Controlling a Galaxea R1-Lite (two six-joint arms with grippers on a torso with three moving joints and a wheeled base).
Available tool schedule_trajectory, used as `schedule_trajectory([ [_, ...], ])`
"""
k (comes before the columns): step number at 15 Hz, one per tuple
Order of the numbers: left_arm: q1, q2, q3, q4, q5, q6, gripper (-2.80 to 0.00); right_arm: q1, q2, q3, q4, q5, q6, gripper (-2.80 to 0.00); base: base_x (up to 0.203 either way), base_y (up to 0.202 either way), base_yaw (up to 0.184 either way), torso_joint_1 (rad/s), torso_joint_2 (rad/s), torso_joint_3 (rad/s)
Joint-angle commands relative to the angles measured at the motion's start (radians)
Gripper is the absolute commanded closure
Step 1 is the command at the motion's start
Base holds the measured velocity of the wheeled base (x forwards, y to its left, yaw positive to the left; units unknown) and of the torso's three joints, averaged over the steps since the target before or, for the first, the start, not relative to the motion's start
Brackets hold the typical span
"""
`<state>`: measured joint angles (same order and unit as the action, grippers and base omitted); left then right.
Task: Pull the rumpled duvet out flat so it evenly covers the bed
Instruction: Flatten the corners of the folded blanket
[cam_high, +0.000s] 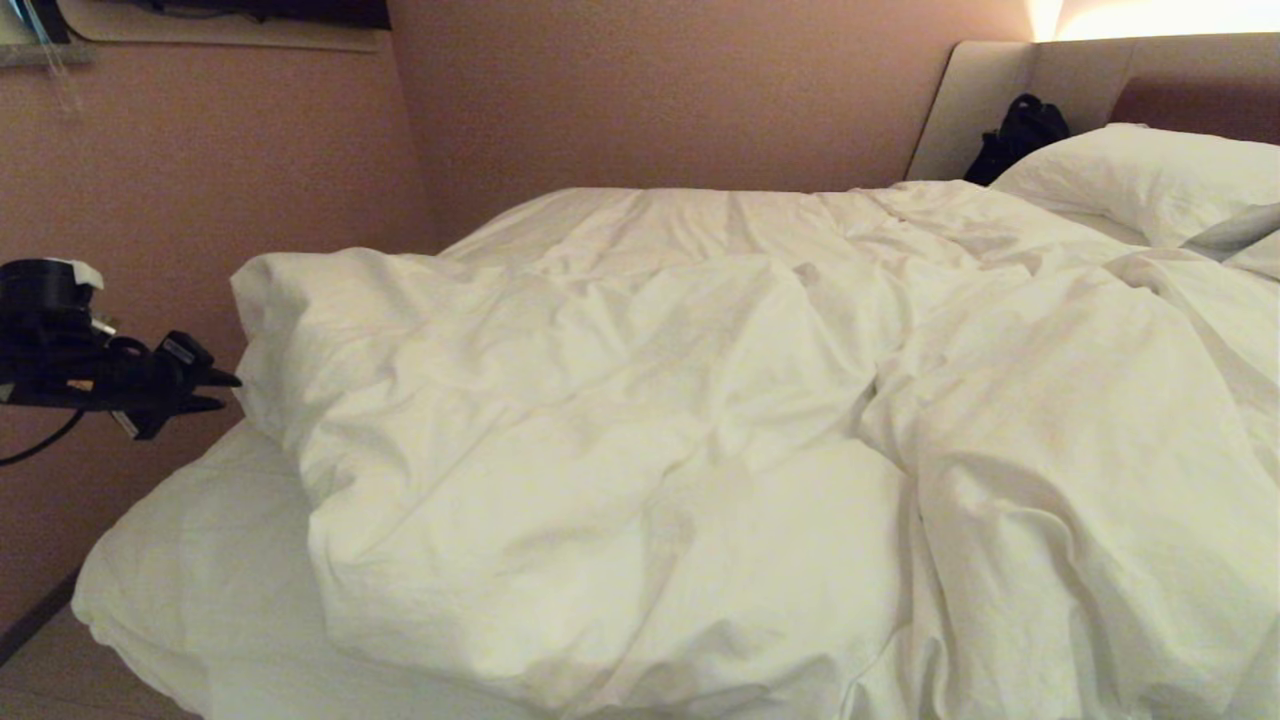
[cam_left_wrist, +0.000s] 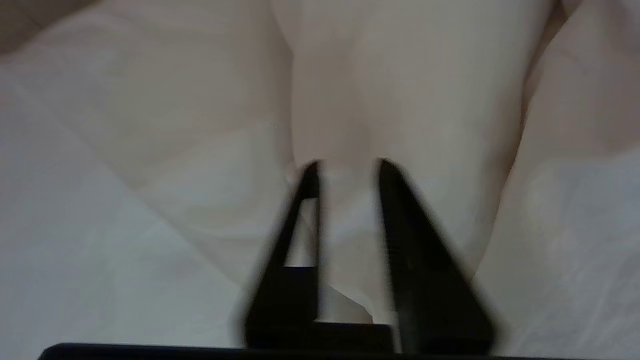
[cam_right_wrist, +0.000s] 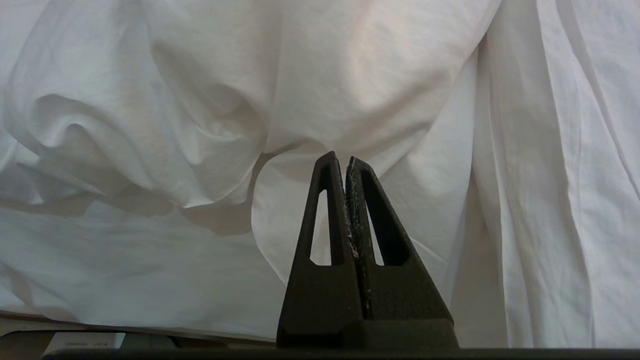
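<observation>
Duvet (cam_high: 700, 450) lying bunched across the bed (cam_high: 180, 580), its left corner pulled in, baring sheet. Left gripper (cam_high: 225, 392) hovering just beside that corner, fingers parting, nothing pinched. Best: grab corner deep, pull outward low. Right gripper (cam_right_wrist: 346, 161) idling against duvet, fingers pressed together.

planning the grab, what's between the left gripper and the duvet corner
Nothing: in the head view only bare pink wall shows between the left gripper and the puffy white duvet.
</observation>
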<state>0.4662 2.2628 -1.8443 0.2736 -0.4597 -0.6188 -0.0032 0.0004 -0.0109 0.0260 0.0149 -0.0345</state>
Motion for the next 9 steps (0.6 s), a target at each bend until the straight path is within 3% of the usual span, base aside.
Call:
schedule_trajectory([
  [1, 0.0, 0.009, -0.003, -0.001, -0.019, -0.005, -2.8, 0.0, 0.0, 0.0, 0.0, 0.0, -0.001, 0.0, 0.0, 0.0, 0.0, 0.0, 0.0, 0.0],
  [4, 0.0, 0.01, -0.009, 0.0, -0.112, -0.013, -2.8, 0.0, 0.0, 0.0, 0.0, 0.0, -0.001, 0.0, 0.0, 0.0, 0.0, 0.0, 0.0, 0.0],
  [9, -0.003, 0.031, -0.01, -0.003, -0.122, -0.012, -2.8, 0.0, 0.0, 0.0, 0.0, 0.0, -0.001, 0.0, 0.0, 0.0, 0.0, 0.0, 0.0, 0.0],
])
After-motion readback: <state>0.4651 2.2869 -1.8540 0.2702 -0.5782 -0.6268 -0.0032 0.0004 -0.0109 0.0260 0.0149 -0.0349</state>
